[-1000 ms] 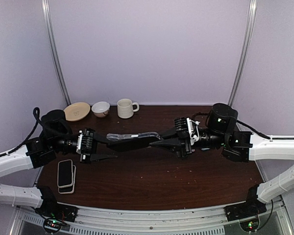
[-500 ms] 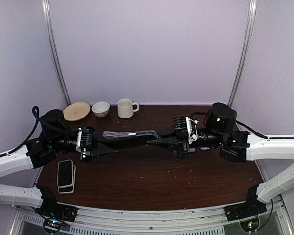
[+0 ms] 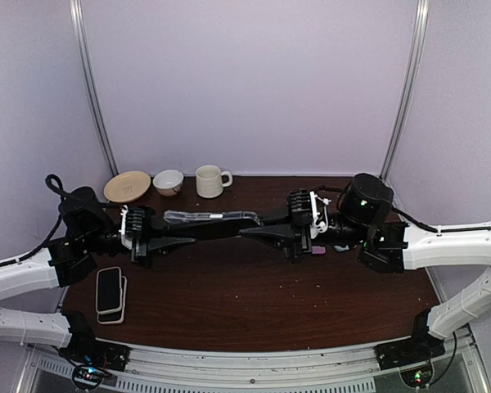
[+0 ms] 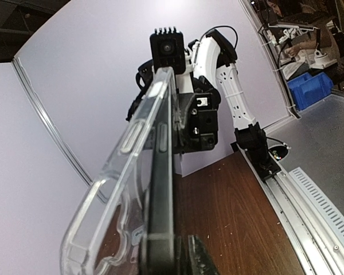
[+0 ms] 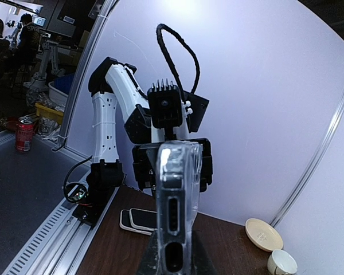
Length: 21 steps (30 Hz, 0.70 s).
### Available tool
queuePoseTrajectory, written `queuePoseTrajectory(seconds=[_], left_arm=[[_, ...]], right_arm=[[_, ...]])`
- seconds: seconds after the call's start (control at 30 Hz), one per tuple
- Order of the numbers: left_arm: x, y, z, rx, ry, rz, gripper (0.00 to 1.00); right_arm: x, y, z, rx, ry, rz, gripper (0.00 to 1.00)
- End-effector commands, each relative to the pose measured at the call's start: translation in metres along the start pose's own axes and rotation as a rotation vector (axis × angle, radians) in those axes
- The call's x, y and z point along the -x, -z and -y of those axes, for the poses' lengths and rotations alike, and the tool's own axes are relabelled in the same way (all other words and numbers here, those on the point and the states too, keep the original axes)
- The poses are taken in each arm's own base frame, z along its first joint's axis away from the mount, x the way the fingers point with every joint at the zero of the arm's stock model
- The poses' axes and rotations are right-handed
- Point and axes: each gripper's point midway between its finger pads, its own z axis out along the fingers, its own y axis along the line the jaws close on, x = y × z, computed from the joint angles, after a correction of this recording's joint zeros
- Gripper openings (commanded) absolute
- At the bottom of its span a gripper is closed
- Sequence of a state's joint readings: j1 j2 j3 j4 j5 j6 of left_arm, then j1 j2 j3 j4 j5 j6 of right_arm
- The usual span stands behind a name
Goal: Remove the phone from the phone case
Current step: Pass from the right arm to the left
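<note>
**Case lifting off the left end**

Both arms have raised the load a little, it now lies closer to level, and the left gripper (image 3: 188,238) has narrowed its jaws to a thin pinch.

The phone (image 4: 160,189) hangs in the air over the middle of the table (image 3: 254,307), bridged between the two grippers. Seen from the left wrist, the phone case (image 4: 112,195) flares away from the dark slab at the left end, while farther along it hugs the phone. The left jaws appear to have the bared end of the phone itself. The right gripper (image 3: 250,230) is fully clamped on the opposite end, still cased, where the port cut-outs face its camera.

My guess is that the phone is rigid, dense for its size and slick on its flat faces, so a hold across its thin long edges at the freed end looks safest. A drop from here could crack it. The case is clear, glossy and thin-walled with moulded button bumps. It should flex and spring back, so it wants peeling at its lip, not a straight pull.

At the near left two spare phones (image 3: 109,293) lie stacked. A tan plate (image 3: 128,186), a white bowl (image 3: 168,181) and a cream mug (image 3: 210,181) line the far edge of the dark wood-grain top.
</note>
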State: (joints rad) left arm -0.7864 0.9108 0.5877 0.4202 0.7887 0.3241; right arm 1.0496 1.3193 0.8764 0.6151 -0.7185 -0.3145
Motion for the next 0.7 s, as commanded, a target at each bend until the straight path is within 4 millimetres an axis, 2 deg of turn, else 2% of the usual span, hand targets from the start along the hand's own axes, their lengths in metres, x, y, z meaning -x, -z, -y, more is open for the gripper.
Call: queuePoseTrajectory(seconds=[0.0, 0.1, 0.3, 0.33, 0.47, 0.6, 0.67], left_arm=[[0.021, 0.002, -0.012, 0.054, -0.038, 0.080, 0.08], [0.023, 0.003, -0.013, 0.058, -0.041, 0.088, 0.00], [0.025, 0.003, -0.013, 0.059, -0.046, 0.092, 0.00], [0.024, 0.003, -0.013, 0.060, -0.046, 0.089, 0.00], [0.017, 0.002, -0.012, 0.055, -0.068, 0.050, 0.00], [0.004, 0.000, -0.007, 0.019, -0.090, -0.014, 0.00], [-0.007, -0.001, 0.000, -0.028, -0.105, -0.061, 0.00]], right_arm=[[0.025, -0.005, -0.013, 0.051, 0.005, 0.116, 0.00], [0.025, -0.006, -0.013, 0.050, 0.000, 0.132, 0.00], [0.023, -0.007, -0.012, 0.044, -0.007, 0.133, 0.00], [0.021, -0.006, -0.011, 0.036, -0.012, 0.128, 0.04], [0.014, -0.001, -0.012, 0.016, -0.040, 0.091, 0.48], [0.002, 0.008, -0.020, 0.022, -0.071, 0.025, 0.56], [-0.004, 0.014, -0.026, 0.030, -0.095, -0.016, 0.64]])
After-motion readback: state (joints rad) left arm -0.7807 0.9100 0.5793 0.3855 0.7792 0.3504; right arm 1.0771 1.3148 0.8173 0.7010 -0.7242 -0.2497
